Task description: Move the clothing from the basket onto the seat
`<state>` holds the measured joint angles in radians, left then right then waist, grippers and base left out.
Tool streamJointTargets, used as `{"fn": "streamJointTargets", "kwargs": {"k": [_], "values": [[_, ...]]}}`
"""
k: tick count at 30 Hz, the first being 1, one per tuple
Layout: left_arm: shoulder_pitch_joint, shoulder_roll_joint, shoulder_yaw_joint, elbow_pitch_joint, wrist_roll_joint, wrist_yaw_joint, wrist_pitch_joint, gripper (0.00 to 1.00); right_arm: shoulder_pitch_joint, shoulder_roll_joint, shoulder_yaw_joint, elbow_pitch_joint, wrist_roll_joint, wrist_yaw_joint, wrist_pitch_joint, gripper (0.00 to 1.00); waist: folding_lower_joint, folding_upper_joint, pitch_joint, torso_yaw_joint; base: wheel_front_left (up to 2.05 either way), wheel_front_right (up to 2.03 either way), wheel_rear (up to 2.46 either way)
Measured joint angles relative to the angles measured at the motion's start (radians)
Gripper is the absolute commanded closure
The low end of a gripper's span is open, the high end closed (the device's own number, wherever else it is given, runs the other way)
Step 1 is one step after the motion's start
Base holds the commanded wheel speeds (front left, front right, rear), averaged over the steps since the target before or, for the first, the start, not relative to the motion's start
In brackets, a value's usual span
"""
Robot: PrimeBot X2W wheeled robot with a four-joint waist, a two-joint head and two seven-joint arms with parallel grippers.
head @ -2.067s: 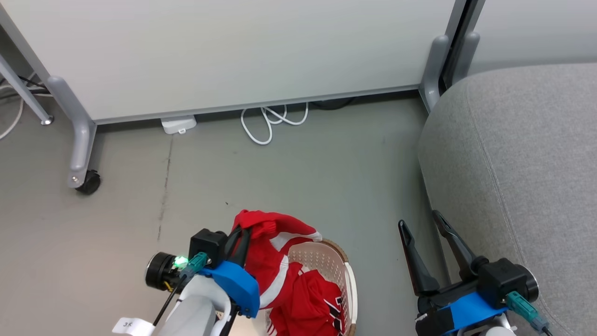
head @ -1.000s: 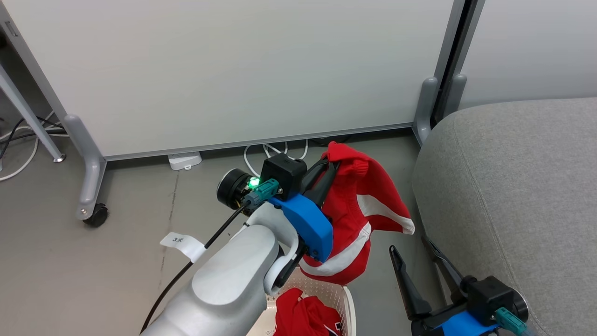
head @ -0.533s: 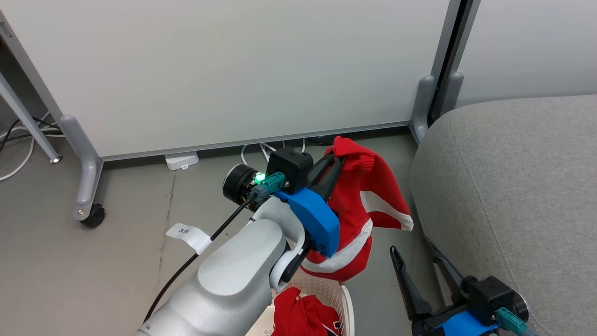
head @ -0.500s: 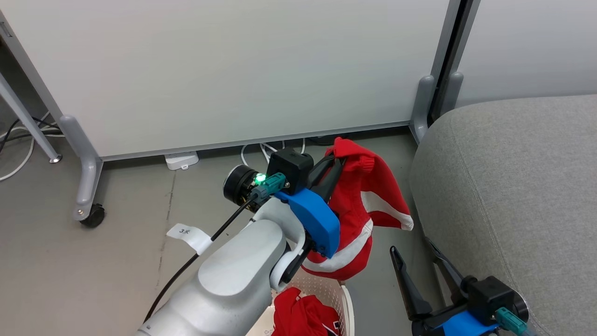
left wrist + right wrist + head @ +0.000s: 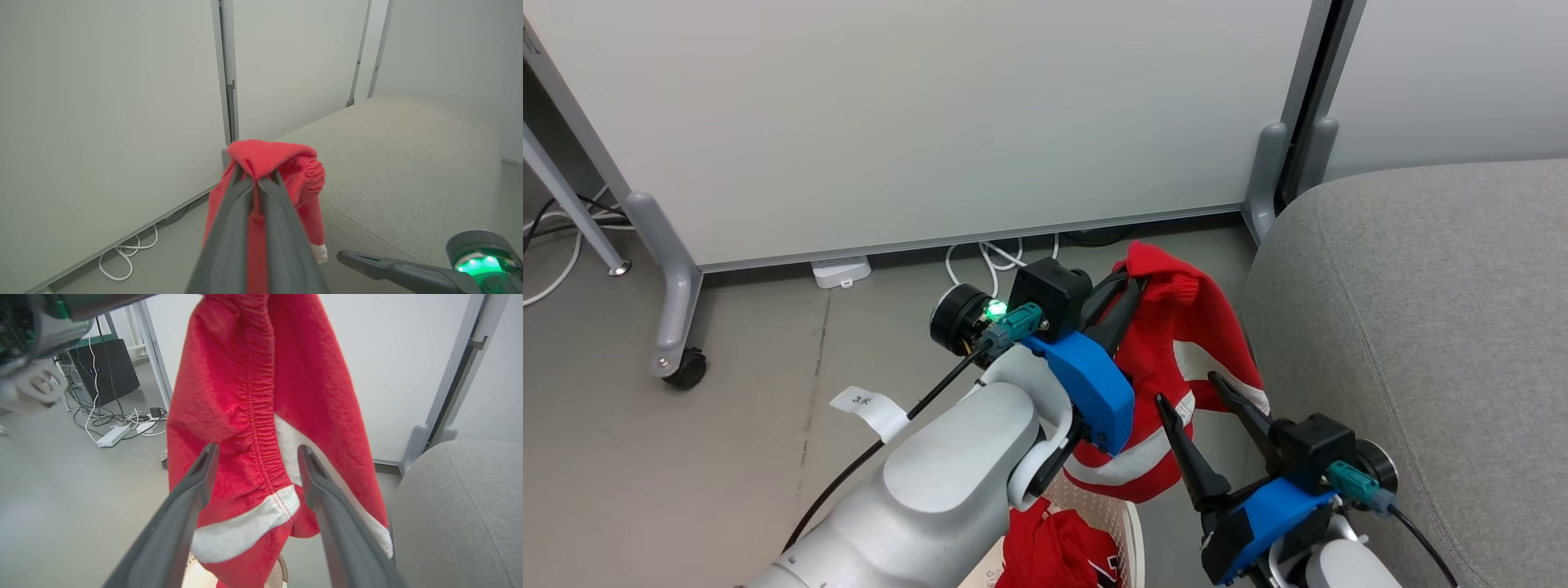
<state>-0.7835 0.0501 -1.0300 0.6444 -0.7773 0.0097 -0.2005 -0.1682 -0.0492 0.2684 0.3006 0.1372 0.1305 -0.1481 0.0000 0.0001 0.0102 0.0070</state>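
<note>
The left jaws are clenching the garment (image 5: 1156,359) by its top fold, so it is hanging below them, clear of the basket (image 5: 1131,539). The right jaws are gaping, seemingly flanking its hem, with the seat (image 5: 1421,327) beside them.

Pale partition panels (image 5: 931,122) stand on a smooth grey floor (image 5: 686,474) and meet at a dark upright gap (image 5: 1308,98). A grey metal foot (image 5: 670,278) under the left panel ends in a black castor (image 5: 688,369). A white cable (image 5: 995,255) loops below the panel's edge, near a small white box (image 5: 840,271). Farther off, a black case (image 5: 104,369) stands among tangled cables (image 5: 102,416) and a white power strip (image 5: 112,436).
</note>
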Motion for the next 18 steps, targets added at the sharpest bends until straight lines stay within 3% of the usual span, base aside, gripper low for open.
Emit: {"fn": "streamJointTargets", "kwargs": {"k": [18], "values": [[-0.039, 0.000, -0.090, -0.007, -0.063, 0.009, -0.022, 1.00, -0.224, 0.000, 0.101, 0.260, 0.086, 0.000, 0.040, 0.00, 0.0001, 0.0000, 0.022, 0.019, 0.00, 0.00, 0.00]]}}
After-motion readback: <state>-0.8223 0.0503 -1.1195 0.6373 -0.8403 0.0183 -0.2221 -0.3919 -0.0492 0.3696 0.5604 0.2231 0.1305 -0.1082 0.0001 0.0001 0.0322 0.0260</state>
